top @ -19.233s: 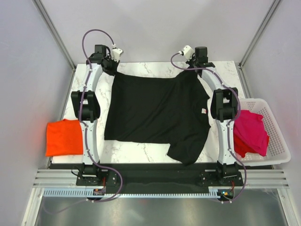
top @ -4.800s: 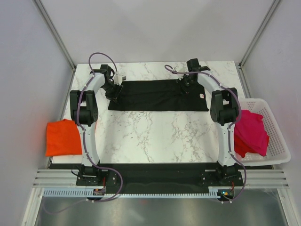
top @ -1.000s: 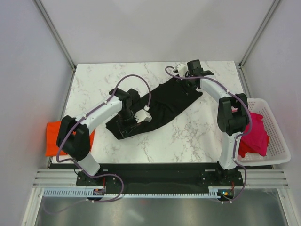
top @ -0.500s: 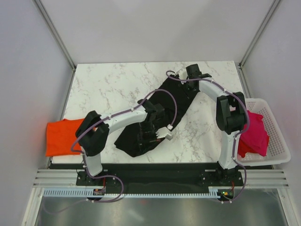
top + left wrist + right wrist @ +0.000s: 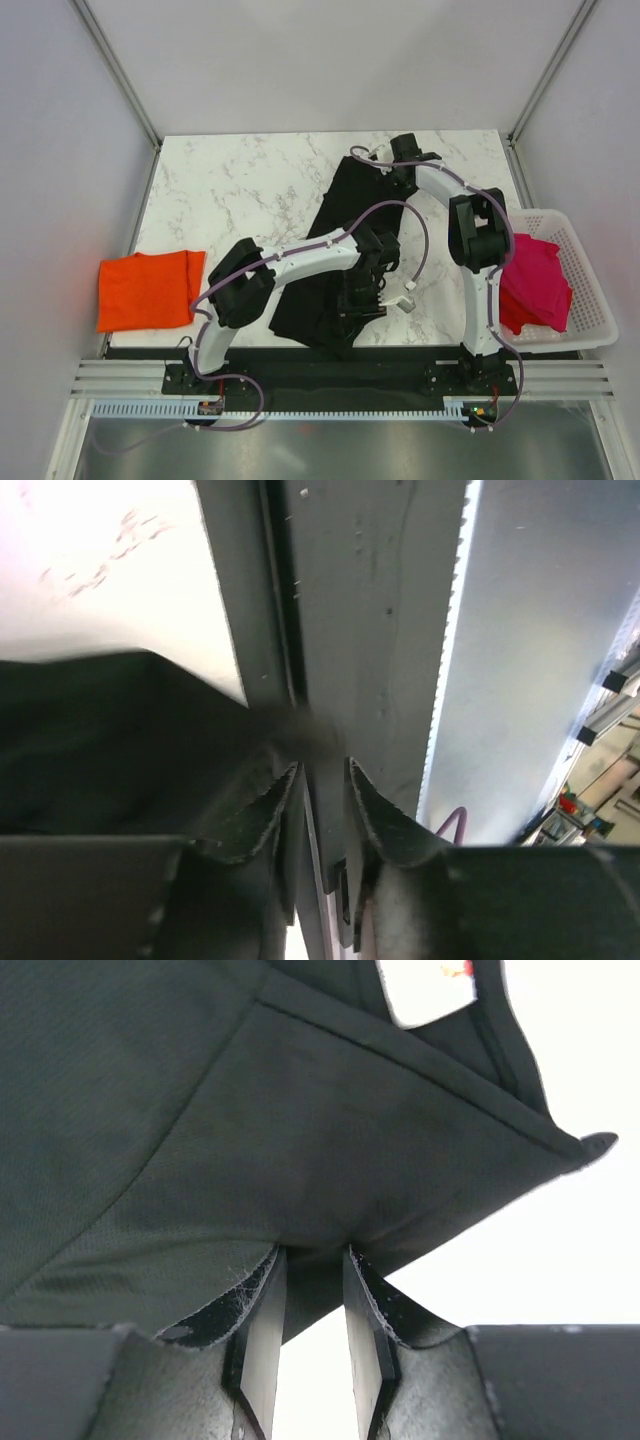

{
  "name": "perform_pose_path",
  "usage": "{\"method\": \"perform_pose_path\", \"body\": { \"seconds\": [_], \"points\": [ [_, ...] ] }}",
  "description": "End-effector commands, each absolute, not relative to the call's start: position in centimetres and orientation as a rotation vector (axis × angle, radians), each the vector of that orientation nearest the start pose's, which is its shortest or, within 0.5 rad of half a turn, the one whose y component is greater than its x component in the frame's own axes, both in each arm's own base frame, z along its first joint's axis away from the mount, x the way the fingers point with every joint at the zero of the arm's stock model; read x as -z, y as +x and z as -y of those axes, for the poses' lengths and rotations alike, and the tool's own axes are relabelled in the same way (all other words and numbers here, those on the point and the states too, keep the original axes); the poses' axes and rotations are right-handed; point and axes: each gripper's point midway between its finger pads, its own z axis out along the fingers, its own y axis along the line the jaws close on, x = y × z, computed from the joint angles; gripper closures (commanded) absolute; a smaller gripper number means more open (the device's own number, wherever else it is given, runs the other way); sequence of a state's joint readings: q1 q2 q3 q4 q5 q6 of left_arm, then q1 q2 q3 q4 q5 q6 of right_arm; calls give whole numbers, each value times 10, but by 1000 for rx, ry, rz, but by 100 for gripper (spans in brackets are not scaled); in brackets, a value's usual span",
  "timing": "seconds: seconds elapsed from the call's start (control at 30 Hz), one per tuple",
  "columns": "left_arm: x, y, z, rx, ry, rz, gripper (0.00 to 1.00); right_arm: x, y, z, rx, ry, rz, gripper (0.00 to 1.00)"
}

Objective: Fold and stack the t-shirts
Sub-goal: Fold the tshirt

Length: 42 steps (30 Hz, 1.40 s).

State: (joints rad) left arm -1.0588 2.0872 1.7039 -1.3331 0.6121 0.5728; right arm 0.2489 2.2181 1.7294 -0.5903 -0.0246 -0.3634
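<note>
The black t-shirt (image 5: pixel 345 215), folded into a long strip, runs from the back of the table to the near edge. My left gripper (image 5: pixel 350 315) is at its near end, over the table's front edge, and in the left wrist view it (image 5: pixel 320 775) is opening at a blurred tip of the black cloth (image 5: pixel 120 740). My right gripper (image 5: pixel 393 172) is partly open at the strip's far end; in the right wrist view its parted fingers are over the cloth near the white neck label (image 5: pixel 425 990). The orange t-shirt (image 5: pixel 148 290) lies folded at the left. The magenta-pink t-shirt (image 5: pixel 535 285) lies crumpled in the basket.
A white slatted basket (image 5: pixel 590 300) stands at the right edge of the table. The black front rail (image 5: pixel 300 362) and metal frame (image 5: pixel 370 630) lie just below my left gripper. The left arm (image 5: pixel 290 262) stretches across the front middle of the marble table (image 5: pixel 230 190).
My left gripper has swept the shirt's end from the back left round to the front middle. The strip now lies front to back. My right gripper has stayed at the back.
</note>
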Motion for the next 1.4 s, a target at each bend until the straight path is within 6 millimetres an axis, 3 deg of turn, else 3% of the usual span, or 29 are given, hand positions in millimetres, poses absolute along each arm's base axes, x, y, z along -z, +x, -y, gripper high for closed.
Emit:
{"method": "perform_pose_path", "body": {
  "seconds": [0.0, 0.07, 0.17, 0.2, 0.27, 0.3, 0.33, 0.43, 0.47, 0.5, 0.53, 0.57, 0.6, 0.63, 0.67, 0.7, 0.73, 0.77, 0.8, 0.83, 0.87, 1.0, 1.37],
  "points": [
    [-117, 62, 309, -771, -1811, 1874, 67, -4, 515, -122, -26, -768, -2541, 63],
    [-122, 64, 309, -764, -1836, 1890, 36, 9, 522, -127, -50, -762, -2554, 63],
    [-131, 73, 311, -745, -1909, 1917, 35, 9, 552, -137, -65, -730, -2516, 63],
    [-133, 78, 312, -733, -1935, 1930, 35, -3, 561, -140, -70, -718, -2483, 63],
    [-136, 90, 313, -710, -1987, 1981, 37, 3, 573, -146, -92, -704, -2470, 62],
    [-136, 102, 315, -713, -2005, 2027, 39, -14, 587, -153, -108, -696, -2416, 61],
    [-136, 110, 316, -705, -1996, 2073, 40, -16, 590, -157, -107, -698, -2404, 61],
    [-141, 160, 305, -678, -1934, 2272, 49, -45, 597, -155, -38, -686, -2346, 58],
    [-143, 177, 301, -672, -1910, 2339, 52, -73, 597, -153, -30, -668, -2309, 57],
    [-147, 210, 288, -681, -1835, 2463, 54, -75, 591, -147, -21, -660, -2317, 57],
    [-148, 229, 283, -686, -1796, 2539, 56, -108, 590, -140, 1, -633, -2273, 56],
    [-148, 246, 276, -693, -1745, 2597, 59, -119, 588, -137, 10, -612, -2255, 56],
    [-154, 274, 261, -712, -1657, 2703, 60, -116, 578, -132, 9, -607, -2278, 55],
    [-145, 288, 255, -713, -1574, 2736, 60, -140, 573, -130, 11, -597, -2245, 55],
    [-144, 295, 251, -748, -1518, 2755, 62, -145, 567, -130, 6, -589, -2245, 55],
    [-144, 307, 243, -778, -1459, 2789, 62, -133, 556, -128, -6, -587, -2283, 55],
    [-135, 310, 241, -797, -1415, 2780, 63, -142, 547, -132, -46, -585, -2276, 55],
    [-132, 308, 243, -849, -1380, 2764, 67, -138, 538, -135, -69, -590, -2293, 55],
    [-126, 307, 241, -874, -1336, 2748, 70, -118, 522, -136, -92, -598, -2349, 55],
    [-121, 304, 241, -899, -1315, 2729, 71, -118, 512, -140, -112, -609, -2358, 55],
    [-112, 301, 243, -938, -1283, 2704, 73, -100, 495, -144, -168, -625, -2407, 56],
    [-92, 293, 246, -1001, -1244, 2667, 75, -78, 472, -151, -253, -640, -2478, 57],
    [-50, 266, 257, -1160, -1070, 2561, 79, -35, 476, -169, -272, -722, -2533, 62]
  ]
}}
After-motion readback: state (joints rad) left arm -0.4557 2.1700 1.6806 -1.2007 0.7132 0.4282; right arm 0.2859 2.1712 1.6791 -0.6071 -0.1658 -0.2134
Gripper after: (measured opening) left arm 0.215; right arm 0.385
